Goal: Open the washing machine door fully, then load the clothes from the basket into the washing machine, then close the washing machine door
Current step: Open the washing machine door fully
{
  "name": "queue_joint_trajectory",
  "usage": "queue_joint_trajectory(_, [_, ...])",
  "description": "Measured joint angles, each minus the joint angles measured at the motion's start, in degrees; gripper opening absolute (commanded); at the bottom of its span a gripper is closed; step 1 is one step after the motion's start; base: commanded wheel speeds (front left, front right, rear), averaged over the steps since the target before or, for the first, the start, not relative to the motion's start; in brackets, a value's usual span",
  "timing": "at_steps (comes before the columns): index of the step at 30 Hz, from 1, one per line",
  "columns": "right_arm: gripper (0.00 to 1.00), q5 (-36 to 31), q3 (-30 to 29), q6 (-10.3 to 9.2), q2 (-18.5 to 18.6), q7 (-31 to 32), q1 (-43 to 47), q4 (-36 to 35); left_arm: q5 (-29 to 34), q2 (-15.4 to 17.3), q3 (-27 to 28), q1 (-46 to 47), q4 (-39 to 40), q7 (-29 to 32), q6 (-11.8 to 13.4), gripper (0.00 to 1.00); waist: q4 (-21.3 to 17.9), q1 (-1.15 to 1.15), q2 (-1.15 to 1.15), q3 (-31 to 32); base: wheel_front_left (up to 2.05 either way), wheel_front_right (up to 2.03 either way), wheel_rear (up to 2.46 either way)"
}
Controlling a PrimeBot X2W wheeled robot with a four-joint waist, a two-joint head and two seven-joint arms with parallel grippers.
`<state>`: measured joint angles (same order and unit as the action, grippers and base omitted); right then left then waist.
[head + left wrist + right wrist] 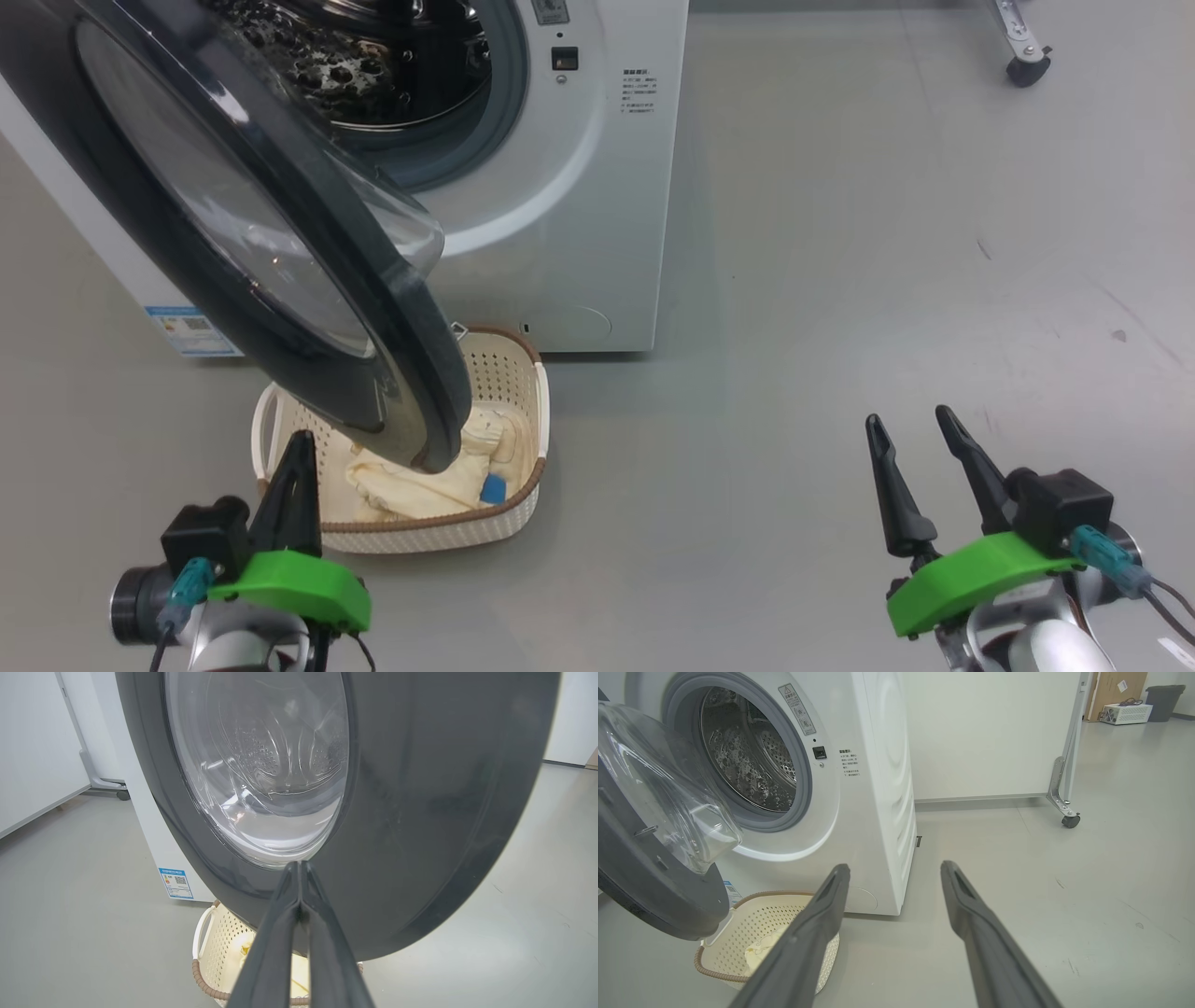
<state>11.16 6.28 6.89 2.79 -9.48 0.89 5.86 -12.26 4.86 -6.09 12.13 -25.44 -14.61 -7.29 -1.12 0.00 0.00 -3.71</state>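
Right, I'm holding my left gripper (299, 446) pinched fully shut on nothing, tips aiming up toward the black rim of the washing machine door (411, 373). I'm guessing the closed fingers are serving as one stiff prod for swinging it wider. My right gripper (910, 422) is hanging wide open and empty, well apart over bare floor (794, 373). Just beyond my left fingers, the basket (439, 537) is sitting on the floor with the clothes (420, 490) lying inside. The door is jutting out right above it, covering much of the pile and blocking a clean reach, so it's looking only partly open. Behind, the washing machine (579, 233) is showing its steel drum (373, 65).
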Motion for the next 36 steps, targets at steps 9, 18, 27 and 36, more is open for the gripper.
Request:
queue_joint_trajectory(9, [1.0,0.02,-0.13,0.0,0.0,0.0,-0.01,-0.02,-0.02,0.93,-0.07,0.28,0.01,0.0,0.0,0.0,0.05,0.0,0.0,-0.43,0.0,0.0,0.0])
queue_joint_trajectory(18, [1.0,0.51,-0.7,0.0,-0.02,-0.01,-0.01,-0.03,-0.45,2.81,-0.08,1.46,5.26,1.55,0.05,0.0,0.31,0.0,0.0,-0.5,0.0,0.0,0.0])
queue_joint_trajectory(27, [1.0,0.94,-2.57,0.0,-0.05,-0.09,0.01,-0.35,-0.44,6.43,-0.1,4.85,17.58,7.3,0.08,0.0,0.94,0.0,0.0,-0.55,0.0,0.0,0.0])
queue_joint_trajectory(36, [1.0,1.46,-2.78,0.0,-0.08,-0.09,0.05,-0.67,-0.44,7.33,-1.26,8.46,28.87,12.84,0.09,0.0,0.85,0.0,0.0,-0.71,0.0,0.0,0.0])
